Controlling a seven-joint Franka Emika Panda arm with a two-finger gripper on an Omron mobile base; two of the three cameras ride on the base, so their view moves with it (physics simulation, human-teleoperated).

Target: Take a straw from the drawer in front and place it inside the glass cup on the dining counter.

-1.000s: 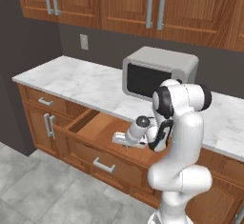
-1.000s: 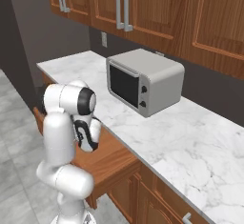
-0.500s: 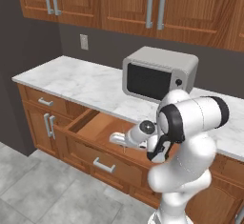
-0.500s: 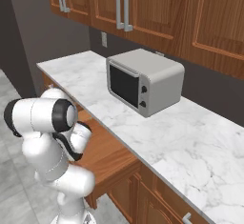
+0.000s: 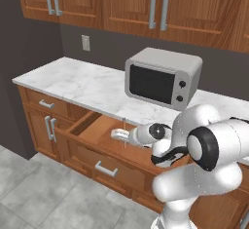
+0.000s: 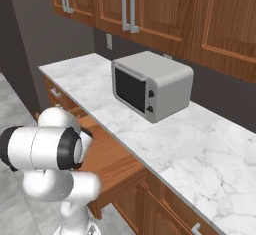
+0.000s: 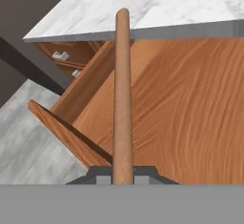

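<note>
The hand (image 5: pixel 121 134) is closed tight on the straw (image 7: pixel 122 94), pinching it near the middle so that part of its length stands clear on either side of the fingertips (image 7: pixel 102 176). In the hand view the reddish-brown stick runs straight out from between the two dark tips, with the wooden floor of the drawer (image 7: pixel 190 113) behind it. In the left base view the straw shows as a thin upright sliver at the hand, above the open drawer's interior and in front of the microwave (image 5: pixel 163 77).

Taking the drawer as the landmark: the straw hangs over its open box, not touching the floor or walls as far as the frames show. The marble surface (image 5: pixel 92 84) overhangs the drawer's back edge, and the microwave sits on that surface behind the drawer. The drawer stands pulled well out, its front panel with the silver bar handle (image 5: pixel 106 168) toward the room, presumably to give access from above.

The grip near the middle leaves only about half the straw free below the fingers to be lowered into a cup. The pick looks done, judging by the lifted straw; carrying it to the dining counter remains. Being thin and pinched near its middle, the straw could pivot or slip if swung briskly.
</note>
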